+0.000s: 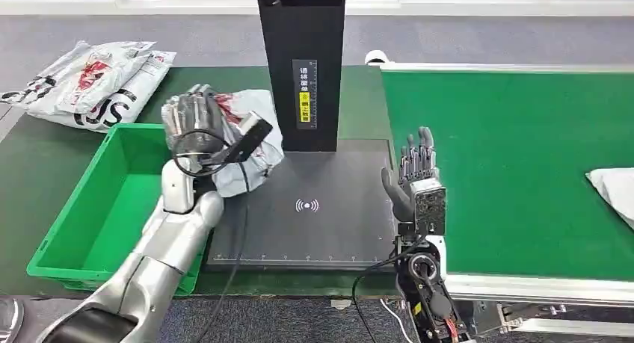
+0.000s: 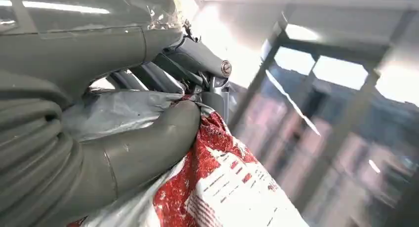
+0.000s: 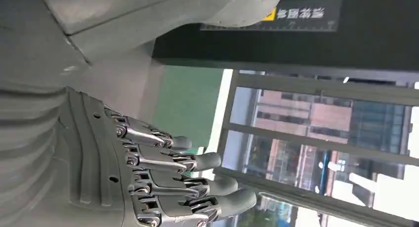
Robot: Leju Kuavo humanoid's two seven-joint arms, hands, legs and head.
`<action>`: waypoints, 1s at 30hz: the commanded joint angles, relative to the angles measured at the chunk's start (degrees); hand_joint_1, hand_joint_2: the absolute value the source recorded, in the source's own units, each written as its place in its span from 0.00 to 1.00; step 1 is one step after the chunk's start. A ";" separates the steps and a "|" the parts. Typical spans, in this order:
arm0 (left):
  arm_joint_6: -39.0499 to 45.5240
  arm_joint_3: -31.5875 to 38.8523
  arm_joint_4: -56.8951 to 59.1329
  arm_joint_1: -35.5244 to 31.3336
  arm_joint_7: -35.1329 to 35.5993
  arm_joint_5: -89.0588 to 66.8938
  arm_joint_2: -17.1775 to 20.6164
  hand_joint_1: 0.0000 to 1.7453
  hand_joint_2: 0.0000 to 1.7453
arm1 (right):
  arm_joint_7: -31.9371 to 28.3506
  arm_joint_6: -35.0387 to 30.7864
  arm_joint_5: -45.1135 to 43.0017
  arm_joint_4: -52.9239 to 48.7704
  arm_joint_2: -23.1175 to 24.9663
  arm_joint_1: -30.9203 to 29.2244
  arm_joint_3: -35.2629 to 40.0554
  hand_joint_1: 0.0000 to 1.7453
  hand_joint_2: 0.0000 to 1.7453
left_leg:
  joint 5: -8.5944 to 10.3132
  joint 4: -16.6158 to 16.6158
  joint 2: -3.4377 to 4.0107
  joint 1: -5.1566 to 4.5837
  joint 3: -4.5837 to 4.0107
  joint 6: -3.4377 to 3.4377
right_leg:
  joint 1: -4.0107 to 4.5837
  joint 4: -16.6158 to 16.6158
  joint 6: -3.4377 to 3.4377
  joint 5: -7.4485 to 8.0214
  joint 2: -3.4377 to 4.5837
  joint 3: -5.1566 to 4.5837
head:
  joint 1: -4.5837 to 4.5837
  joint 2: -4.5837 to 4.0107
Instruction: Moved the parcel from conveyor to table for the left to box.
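My left hand [image 1: 196,119] grips the parcel [image 1: 253,145], a crumpled grey plastic mailer with red and white print, my thumb [image 2: 148,148] pressed into its wrinkled film and my fingers wrapped over its top; I hold it raised above the far-left corner of the black scanner pad [image 1: 314,216], just beside the rim of the green bin [image 1: 75,216] that sits on the dark tabletop [image 1: 34,156]. My right hand [image 1: 415,182] holds nothing, its fingers [image 3: 197,162] stretched out straight and apart, standing upright at the seam between the scanner pad and the green conveyor [image 1: 508,156]. A black post [image 1: 303,59] with a yellow label rises from the far edge of the pad, close to the right of the parcel. Further out, a pile of white mailers [image 1: 93,81] with red and black print lies on the tabletop beyond the bin, and another white parcel [image 1: 617,190] rests at the conveyor's right edge, well apart from my right hand
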 commanded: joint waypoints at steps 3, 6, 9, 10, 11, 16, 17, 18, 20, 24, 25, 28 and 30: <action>0.18 19.34 -0.11 6.02 9.11 -11.55 7.21 1.00 1.00 | -0.14 -1.08 -1.48 10.55 0.03 -4.67 3.14 0.00 1.00 | -0.04 -0.10 0.36 0.04 0.19 -0.02 | 0.03 -0.10 -0.05 0.05 0.30 0.06 | 0.00 0.00; -2.33 18.98 4.45 6.78 15.43 -13.53 10.11 1.00 1.00 | 0.72 -0.82 -0.79 11.01 -0.23 -4.53 3.39 0.00 1.00 | -0.02 -0.15 0.39 0.05 0.22 -0.01 | 0.04 -0.14 -0.05 0.06 0.31 0.06 | 0.00 -0.02; -5.86 16.84 6.93 7.30 18.65 -13.62 11.74 1.00 1.00 | 0.82 -0.26 -0.67 11.55 -0.42 -4.56 3.09 0.00 1.00 | -0.01 -0.18 0.34 0.06 0.24 -0.01 | 0.03 -0.16 -0.04 0.05 0.27 0.11 | 0.00 -0.02; -5.86 16.84 6.93 7.30 18.65 -13.62 11.74 1.00 1.00 | 0.82 -0.26 -0.67 11.55 -0.42 -4.56 3.09 0.00 1.00 | 0.00 -0.15 0.25 0.05 0.17 -0.01 | 0.01 -0.13 -0.04 0.03 0.20 0.06 | 0.00 0.00; -5.76 16.78 6.99 7.20 18.71 -13.62 11.61 1.00 1.00 | 0.80 -0.25 -0.66 11.58 -0.42 -4.59 3.08 0.00 1.00 | 0.00 -0.09 0.20 0.05 0.10 -0.01 | 0.01 -0.07 -0.04 0.02 0.15 0.01 | 0.00 0.00; -5.82 16.38 7.25 6.77 19.05 -13.62 11.52 1.00 1.00 | 0.74 -0.24 -0.59 11.66 -0.33 -4.66 3.01 0.00 1.00 | 0.01 -0.04 0.01 0.06 -0.05 -0.01 | 0.01 -0.04 -0.03 -0.01 -0.02 -0.09 | 0.00 0.00; -10.87 16.79 8.95 6.37 19.73 -13.62 11.37 1.00 1.00 | 1.00 0.29 -0.21 11.99 -0.47 -4.74 2.86 0.00 1.00 | 0.00 -0.08 0.07 0.06 0.03 0.00 | 0.02 -0.10 -0.03 0.01 0.02 -0.01 | 0.00 -0.02; -14.97 12.78 10.23 6.78 23.19 -13.62 13.26 1.00 1.00 | 1.00 0.77 -0.09 12.47 -0.57 -4.97 2.77 0.00 1.00 | 0.00 -0.05 0.06 0.08 -0.03 -0.01 | 0.04 -0.08 -0.03 0.01 0.03 -0.06 | 0.00 0.00; -18.03 15.84 13.98 6.25 19.66 -12.89 12.27 1.00 1.00 | 0.97 1.28 0.38 13.19 -0.74 -5.41 2.23 0.00 1.00 | 0.01 -0.07 0.08 0.05 0.00 -0.02 | 0.01 -0.06 -0.04 0.00 0.04 -0.06 | 0.00 -0.02; -19.29 17.12 20.92 3.22 19.84 -13.40 11.53 0.00 1.00 | 2.47 2.27 2.17 9.86 -1.09 -3.60 1.19 0.00 1.00 | 0.03 -0.09 0.01 0.06 0.01 -0.03 | 0.04 -0.09 -0.05 0.01 -0.05 -0.06 | 0.00 -0.02; -18.98 17.23 21.47 2.49 20.38 -13.62 11.39 0.00 1.00 | 2.89 2.50 2.56 8.85 -1.12 -2.90 1.03 0.00 1.00 | 0.05 -0.13 0.01 0.07 0.06 -0.02 | 0.06 -0.14 -0.06 0.01 -0.07 -0.01 | 0.00 0.00; -10.31 19.49 19.08 1.02 18.78 -13.62 9.51 0.00 1.00 | 4.33 1.94 5.37 5.23 -1.21 -0.10 0.04 0.00 1.00 | 0.05 -0.01 -0.15 0.09 -0.12 -0.05 | 0.10 -0.05 -0.04 -0.04 -0.21 -0.14 | 0.00 0.00; -5.29 21.45 15.28 0.65 15.21 -11.74 7.93 0.00 1.00 | 4.89 1.71 6.19 3.89 -1.17 0.97 -0.38 0.00 1.00 | 0.07 -0.05 -0.30 0.12 -0.06 -0.04 | 0.13 -0.14 -0.04 -0.07 -0.40 0.01 | 0.00 0.00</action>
